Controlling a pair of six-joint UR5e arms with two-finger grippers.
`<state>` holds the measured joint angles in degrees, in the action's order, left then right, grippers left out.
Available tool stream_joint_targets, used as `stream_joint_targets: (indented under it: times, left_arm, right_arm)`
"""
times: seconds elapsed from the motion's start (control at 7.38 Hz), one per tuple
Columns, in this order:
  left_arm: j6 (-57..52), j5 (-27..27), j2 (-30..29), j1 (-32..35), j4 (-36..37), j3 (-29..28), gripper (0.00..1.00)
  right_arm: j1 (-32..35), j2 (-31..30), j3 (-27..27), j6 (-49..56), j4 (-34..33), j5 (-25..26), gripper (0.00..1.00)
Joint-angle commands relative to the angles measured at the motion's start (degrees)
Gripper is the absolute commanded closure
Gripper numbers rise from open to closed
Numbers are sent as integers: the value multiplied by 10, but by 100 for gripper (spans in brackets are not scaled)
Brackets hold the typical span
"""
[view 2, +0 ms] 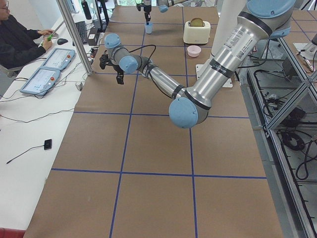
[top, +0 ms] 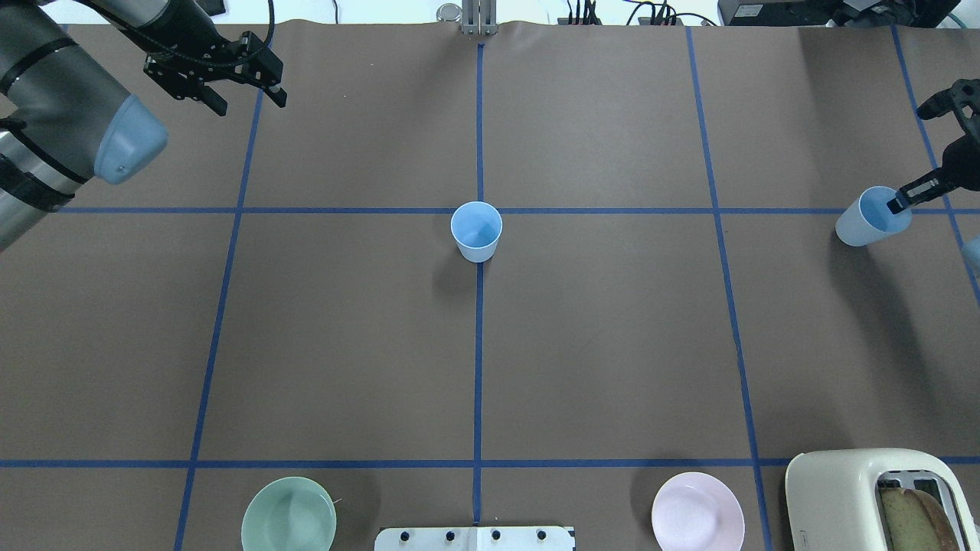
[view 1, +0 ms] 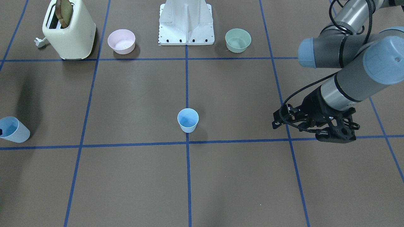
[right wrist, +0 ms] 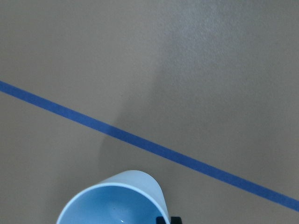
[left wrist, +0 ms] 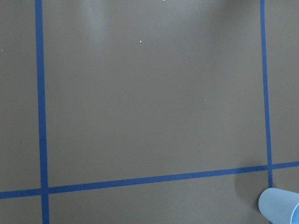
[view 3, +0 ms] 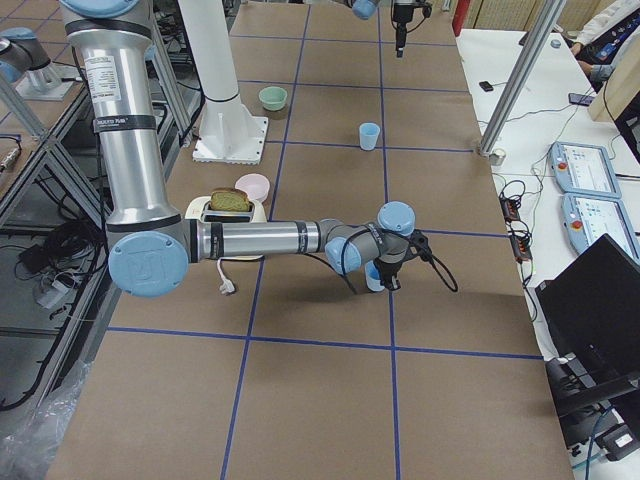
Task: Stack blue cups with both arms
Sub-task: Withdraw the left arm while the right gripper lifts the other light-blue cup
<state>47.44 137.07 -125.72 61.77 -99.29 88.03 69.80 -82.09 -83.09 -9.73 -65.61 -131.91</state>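
The first blue cup [top: 476,229] stands upright at table [top: 612,344] centre. The second blue cup [top: 869,220], tilted, is at my right side, its rim pinched by my right gripper [top: 897,205]. My left gripper [top: 250,103] is spread, holding nothing, well apart from both.

My right arm [view 3: 260,238] stretches low over the worktop [view 3: 320,400], past the toaster [view 3: 197,211], and my right pincer [view 3: 388,280] sits at the rim of the near blue cup [view 3: 372,279]. The far blue cup [view 3: 369,136] stands upright, well apart. My left pincer [view 3: 400,44] hangs far beyond it.
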Motion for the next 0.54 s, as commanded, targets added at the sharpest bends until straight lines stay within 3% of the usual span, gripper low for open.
stream_joint_targets:
  times: [0.0,0.41]
  left_arm:
    - [-43,0,41,27,3,20,6]
    - [-236,-7,96,90,77,29,4]
  right_arm:
    - [4,25,-1,-9,-7,-15,100]
    - [3,106,-46,-34,-143,-16,100]
